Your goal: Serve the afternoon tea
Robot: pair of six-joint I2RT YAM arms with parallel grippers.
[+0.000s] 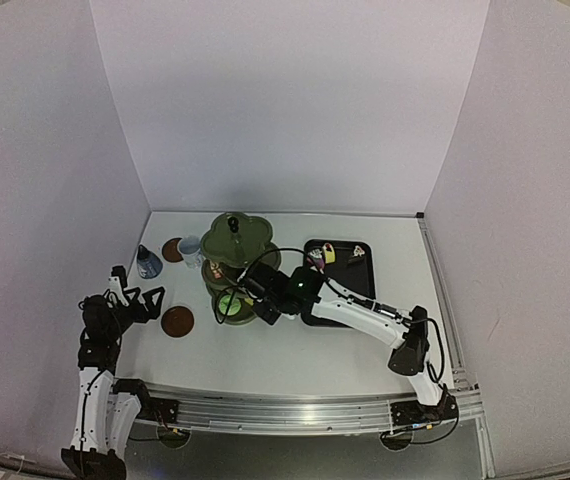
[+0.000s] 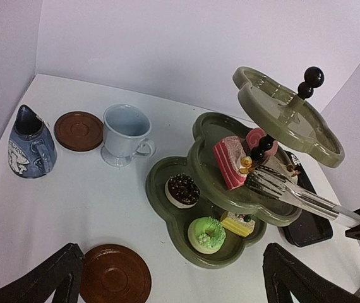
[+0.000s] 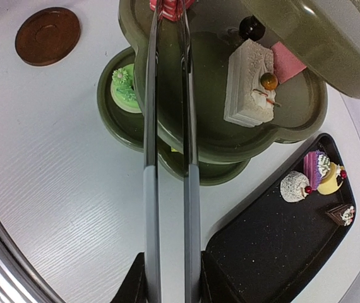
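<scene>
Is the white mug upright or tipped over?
Upright. The white mug stands on its foot on the table, mouth facing up, beside a brown coaster.

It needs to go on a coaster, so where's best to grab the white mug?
Grip the white mug by its rim from above, one finger inside: it stands upright, mouth open, and its small handle, turned toward the stand, looks too tight for a finger.

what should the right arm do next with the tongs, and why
Probably loosen the right gripper a little so the tongs spread: the pink cake at their tips already seems to sit on the stand's middle tier, so letting go before backing out looks right.
</scene>
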